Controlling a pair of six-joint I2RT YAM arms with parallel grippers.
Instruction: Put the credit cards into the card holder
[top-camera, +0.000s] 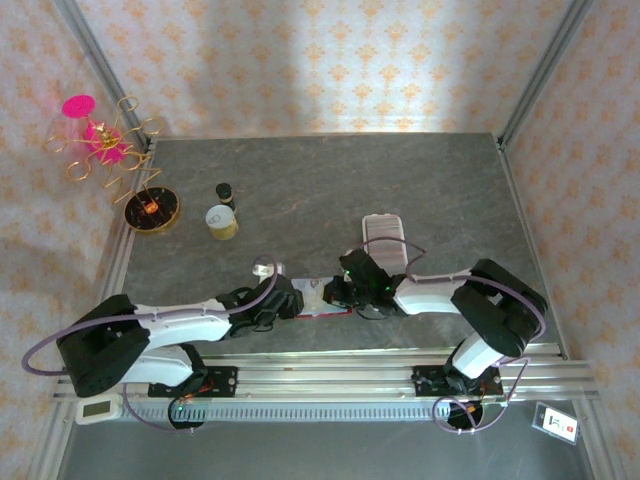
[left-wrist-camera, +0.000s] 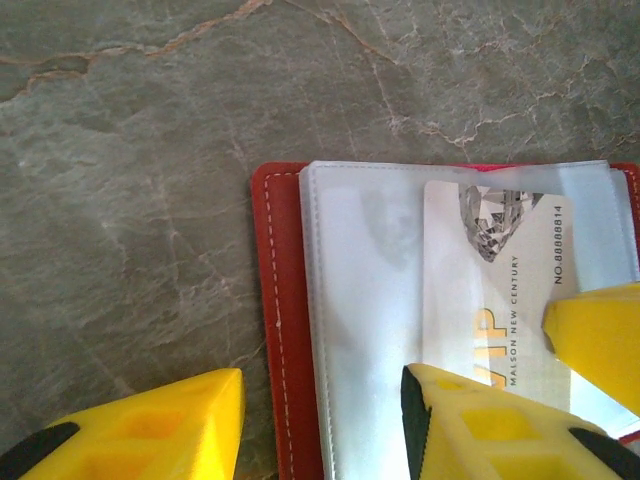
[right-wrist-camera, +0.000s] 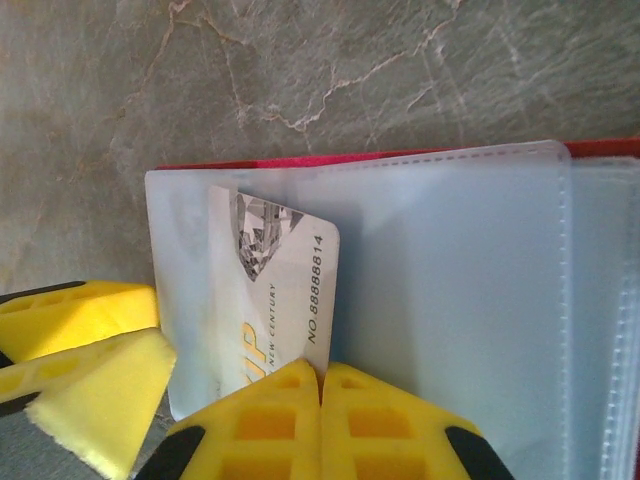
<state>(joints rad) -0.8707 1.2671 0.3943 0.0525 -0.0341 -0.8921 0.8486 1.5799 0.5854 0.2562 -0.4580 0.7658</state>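
**Card meets sleeve:** The red card holder (left-wrist-camera: 275, 300) lies open and flat on the grey, stone-patterned counter (left-wrist-camera: 150, 150). It sits near the front edge, between the two arms. One credit card (left-wrist-camera: 500, 290), marked VIP, sits slightly askew at a clear sleeve (left-wrist-camera: 365, 300); how deep it has gone is hard to tell.

The left gripper (left-wrist-camera: 322, 385) has its jaws parted, one finger beside the holder's red edge and the other over the card. The right gripper (right-wrist-camera: 322, 378) has its jaws closed together, tips over the card's near end.

The card looks light, thin and stiff, with a slick face likely to slide. It is probably best pinched or pushed at that near end. The sleeves look soft and floppy and could buckle, so the holder likely needs pinning by its cover.

The counter is hard, matte and level. Patterned wallpaper (top-camera: 300, 60) closes in three sides. A gold wire stand (top-camera: 100, 145), a round dish (top-camera: 152, 211) and a small jar (top-camera: 222, 222) stand well apart at the back left.
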